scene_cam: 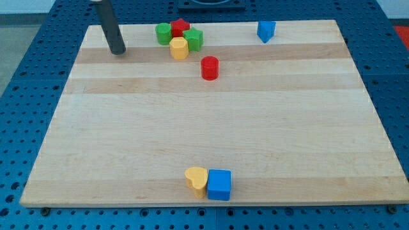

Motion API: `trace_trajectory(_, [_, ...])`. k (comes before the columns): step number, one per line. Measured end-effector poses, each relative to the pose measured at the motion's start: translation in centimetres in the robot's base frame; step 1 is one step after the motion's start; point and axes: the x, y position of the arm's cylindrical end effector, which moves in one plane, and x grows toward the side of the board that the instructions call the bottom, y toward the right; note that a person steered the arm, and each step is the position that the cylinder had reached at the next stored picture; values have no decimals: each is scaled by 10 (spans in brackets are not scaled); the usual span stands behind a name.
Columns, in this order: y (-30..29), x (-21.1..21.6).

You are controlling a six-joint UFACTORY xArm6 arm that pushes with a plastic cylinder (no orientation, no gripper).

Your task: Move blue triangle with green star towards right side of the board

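The blue triangle [266,30] sits near the board's top edge, right of centre. A green block that looks like the star [194,39] lies in a cluster at the top centre, well to the left of the triangle. The cluster also holds a second, rounder green block [164,33], a red star [180,27] and a yellow block [179,48]. My tip [117,52] rests on the board at the top left, left of the cluster and far from the blue triangle, touching no block.
A red cylinder [209,68] stands just below and right of the cluster. A yellow heart [197,181] and a blue cube [219,184] sit side by side at the bottom edge. The wooden board [358,140] lies on a blue perforated table.
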Motion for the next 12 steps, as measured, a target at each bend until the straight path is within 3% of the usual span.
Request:
trace_trajectory(6, [232, -28])
trace_trajectory(9, [153, -29])
trace_trajectory(12, [176, -53])
